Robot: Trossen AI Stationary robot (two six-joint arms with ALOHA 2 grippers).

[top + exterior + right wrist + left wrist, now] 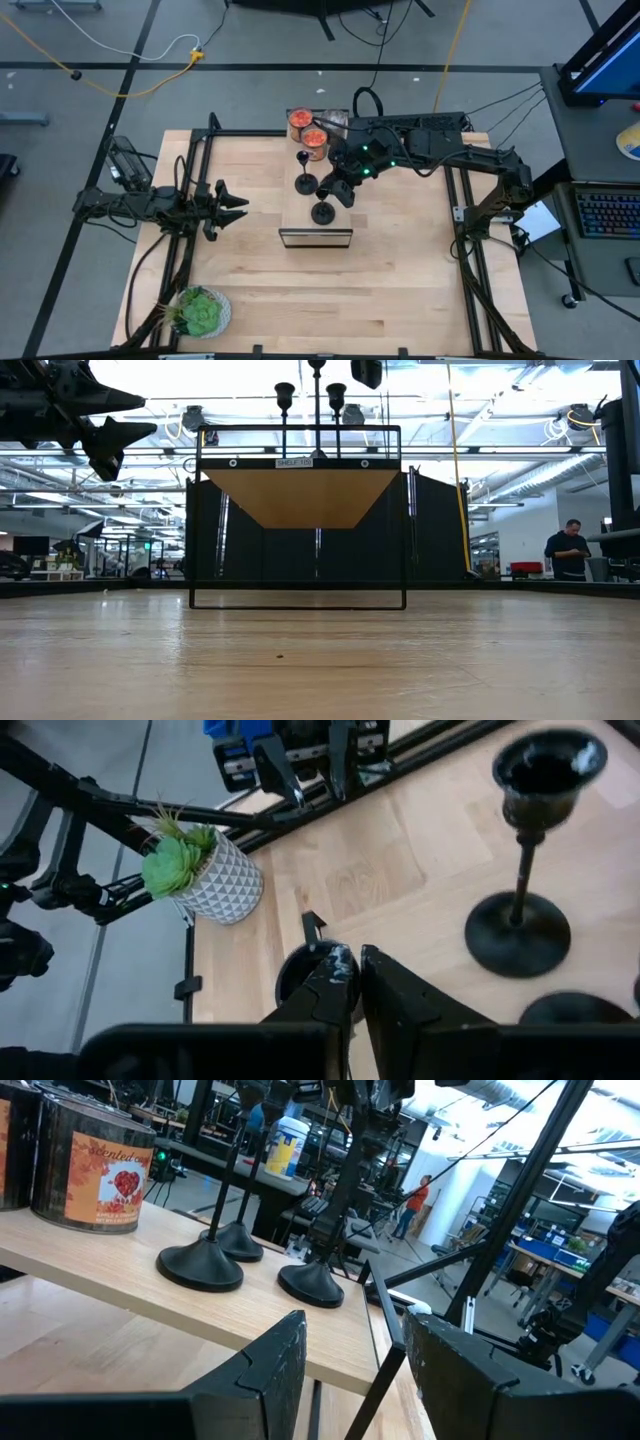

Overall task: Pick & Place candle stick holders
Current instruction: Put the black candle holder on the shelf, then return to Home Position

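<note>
Three black candle stick holders stand on a small wooden shelf point(294, 218) at mid-table. One has its base point(306, 183) near the shelf's middle, and a second point(520, 925) stands beside it. The third point(322, 212) is by the shelf's near edge. My right gripper point(338, 190) hangs over the shelf, slanting down, and is shut on that third holder. My left gripper point(238, 207) waits open and level, left of the shelf, touching nothing. My right gripper is shut at the near holder's cup, at the top of its thin stem point(345, 1190). My own fingers point(330, 982) hide the place of contact. They come slanting down from the far right. The holder stands upright, its round base point(298, 978) on the shelf top.
Two jars with red-orange contents point(300, 120) point(314, 140) stand at the shelf's far end. A potted succulent point(200, 312) sits at the table's near left corner. Black frame rails run along both sides of the table, with bare wood near and right of the shelf.
</note>
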